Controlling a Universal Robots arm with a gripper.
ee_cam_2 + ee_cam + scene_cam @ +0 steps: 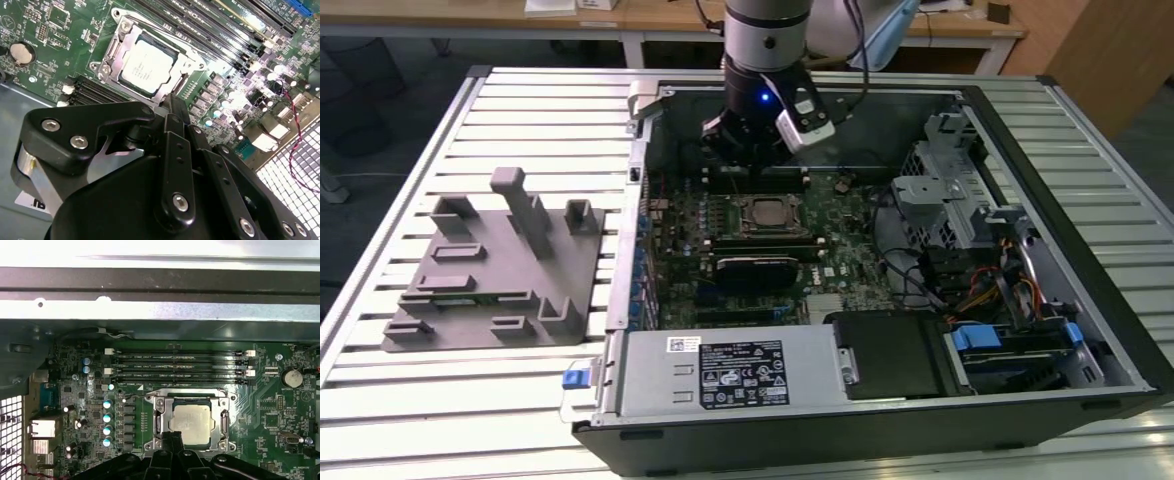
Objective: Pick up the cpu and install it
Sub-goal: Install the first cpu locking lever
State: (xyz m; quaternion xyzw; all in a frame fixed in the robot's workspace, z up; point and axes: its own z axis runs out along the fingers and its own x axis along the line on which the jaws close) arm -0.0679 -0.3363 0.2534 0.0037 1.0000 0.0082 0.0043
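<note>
Hovering inside the open case (1067,300), the gripper (744,150) hangs just above the board (854,260), a little toward the case's far wall from the socket (761,215). The cpu (147,66) already sits in that socket, its pale silver top showing flat inside the metal frame in both wrist views (191,424). In the first wrist view the fingers (171,439) stand pressed together, nothing between them, their tips at the near rim of the socket; whether they touch the cpu cannot be told. Four memory slots (175,367) run in a row between the socket and the case wall. A coin cell (291,378) lies on the board beside the slots' end. The case rests on a slatted bench (400,400), filling its half on the exterior view's right. A grey tray (494,270) with upright posts sits on the bench beside the case, toward the exterior view's left edge. A power supply (727,370) fills the case's near corner.
</note>
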